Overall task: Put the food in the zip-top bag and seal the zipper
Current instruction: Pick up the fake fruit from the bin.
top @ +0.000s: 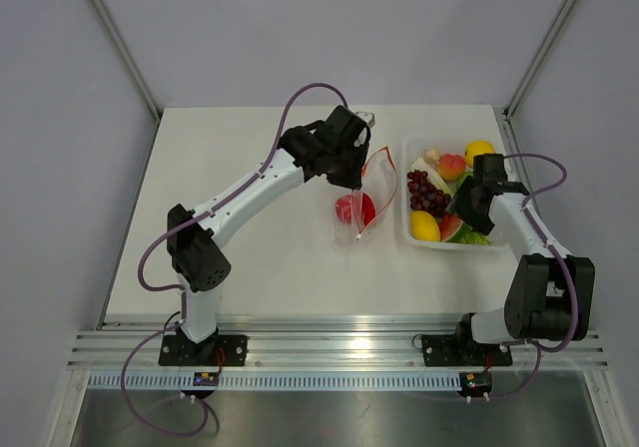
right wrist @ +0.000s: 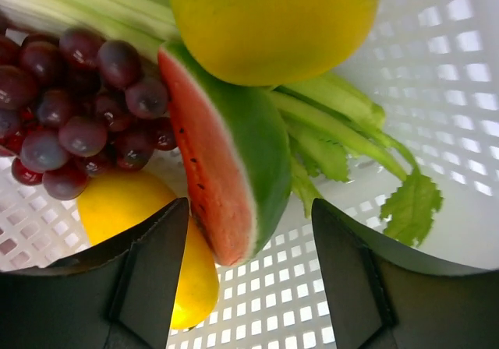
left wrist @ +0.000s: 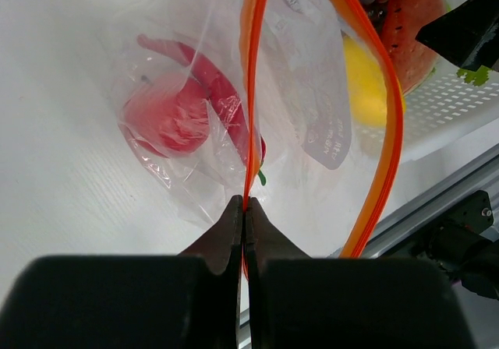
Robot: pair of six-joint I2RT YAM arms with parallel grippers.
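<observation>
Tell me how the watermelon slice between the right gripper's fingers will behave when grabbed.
The watermelon slice looks like glossy hard plastic, so it is probably stiff, light and slippery. Its wedge shape tapers, so the right gripper may squeeze it out sideways.

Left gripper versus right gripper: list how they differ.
The left gripper is shut, pinching the zipper; the right gripper stands open astride a watermelon wedge. The left gripper is holding the zip-top bag up by its rim above the table; the right gripper is down in the white tray. Both are black.
</observation>
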